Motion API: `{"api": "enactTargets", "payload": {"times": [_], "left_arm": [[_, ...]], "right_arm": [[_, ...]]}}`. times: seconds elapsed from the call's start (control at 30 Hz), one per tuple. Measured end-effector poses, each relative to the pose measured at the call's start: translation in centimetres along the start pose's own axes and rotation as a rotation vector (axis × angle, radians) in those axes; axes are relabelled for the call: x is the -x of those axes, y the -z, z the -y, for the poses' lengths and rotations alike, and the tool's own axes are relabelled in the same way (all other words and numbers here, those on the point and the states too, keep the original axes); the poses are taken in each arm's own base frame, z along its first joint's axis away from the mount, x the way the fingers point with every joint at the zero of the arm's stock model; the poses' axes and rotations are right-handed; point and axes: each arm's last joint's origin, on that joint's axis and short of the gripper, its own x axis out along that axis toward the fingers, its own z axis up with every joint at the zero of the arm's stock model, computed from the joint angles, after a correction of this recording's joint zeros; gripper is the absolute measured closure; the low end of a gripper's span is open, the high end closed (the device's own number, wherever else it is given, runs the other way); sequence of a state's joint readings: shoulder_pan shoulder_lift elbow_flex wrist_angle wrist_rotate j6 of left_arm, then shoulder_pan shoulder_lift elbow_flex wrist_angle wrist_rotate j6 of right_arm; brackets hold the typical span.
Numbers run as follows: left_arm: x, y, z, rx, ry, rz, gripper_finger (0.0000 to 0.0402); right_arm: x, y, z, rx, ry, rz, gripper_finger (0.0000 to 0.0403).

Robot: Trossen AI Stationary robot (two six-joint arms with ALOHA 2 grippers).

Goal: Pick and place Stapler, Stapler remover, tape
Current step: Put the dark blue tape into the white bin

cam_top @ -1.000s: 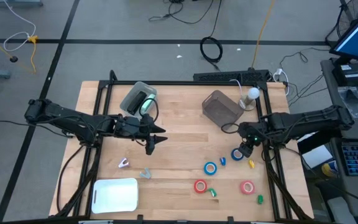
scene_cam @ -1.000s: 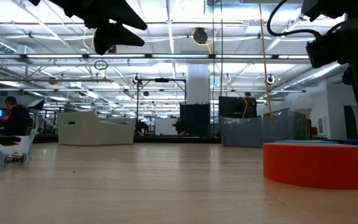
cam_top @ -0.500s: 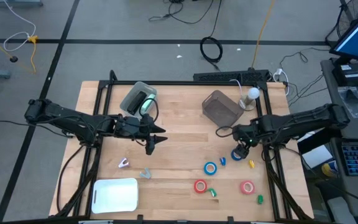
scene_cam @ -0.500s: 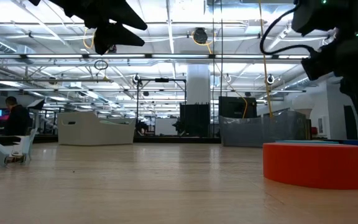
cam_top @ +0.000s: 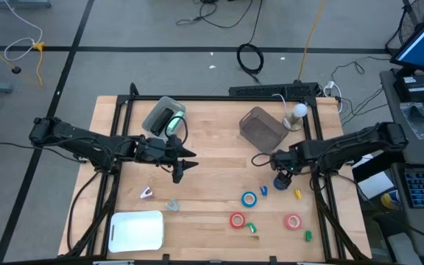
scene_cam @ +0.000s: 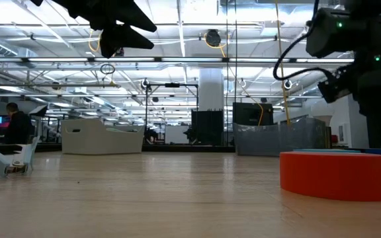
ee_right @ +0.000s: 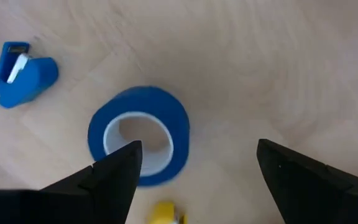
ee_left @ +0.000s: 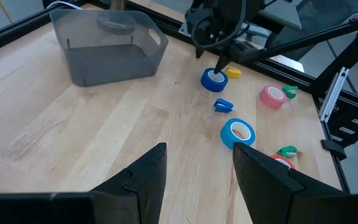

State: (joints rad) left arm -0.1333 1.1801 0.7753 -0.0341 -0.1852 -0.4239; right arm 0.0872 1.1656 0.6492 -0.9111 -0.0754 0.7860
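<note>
- A blue tape roll [ee_right: 138, 144] lay flat on the wooden surface [cam_top: 212, 165], directly under the right tool [cam_top: 283, 175], whose fingers [ee_right: 107, 180] stood wide apart above it, one over the roll and the other off to its side, gripping nothing.
- Compared with a second earlier, the right tool had shifted toward the middle of the surface and its fingers had spread wider.
- A small blue piece [ee_right: 23, 74] and a yellow piece [ee_right: 163, 213] lay just beside that roll.
- A second blue roll [cam_top: 249, 199] and two red rolls [cam_top: 237, 220] [cam_top: 292, 221] lay nearer the front edge, unmoved; green pieces [cam_top: 251, 227] lay near them.
- A grey bin [cam_top: 262, 126] stood behind the right tool.
- The left tool [cam_top: 186, 163] hung above the middle of the surface where it had been, fingers [ee_left: 143, 180] apart and empty.
- A white tray [cam_top: 135, 230] sat at the front left corner.
</note>
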Motion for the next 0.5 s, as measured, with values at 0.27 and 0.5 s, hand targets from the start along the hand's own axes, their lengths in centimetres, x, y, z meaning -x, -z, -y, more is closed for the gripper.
{"api": "enactTargets", "payload": {"times": [0.27,0.5], "left_arm": [[0.0,0.0,0.0,0.001,0.0,0.0,0.0215],[0.0,0.0,0.0,0.004,0.0,0.0,0.0215]], "right_arm": [[-2.6,0.8,1.0,-0.04,0.001,0.004,0.009],[-3.1,1.1,1.4,-0.059,0.018,-0.006,0.009]]}}
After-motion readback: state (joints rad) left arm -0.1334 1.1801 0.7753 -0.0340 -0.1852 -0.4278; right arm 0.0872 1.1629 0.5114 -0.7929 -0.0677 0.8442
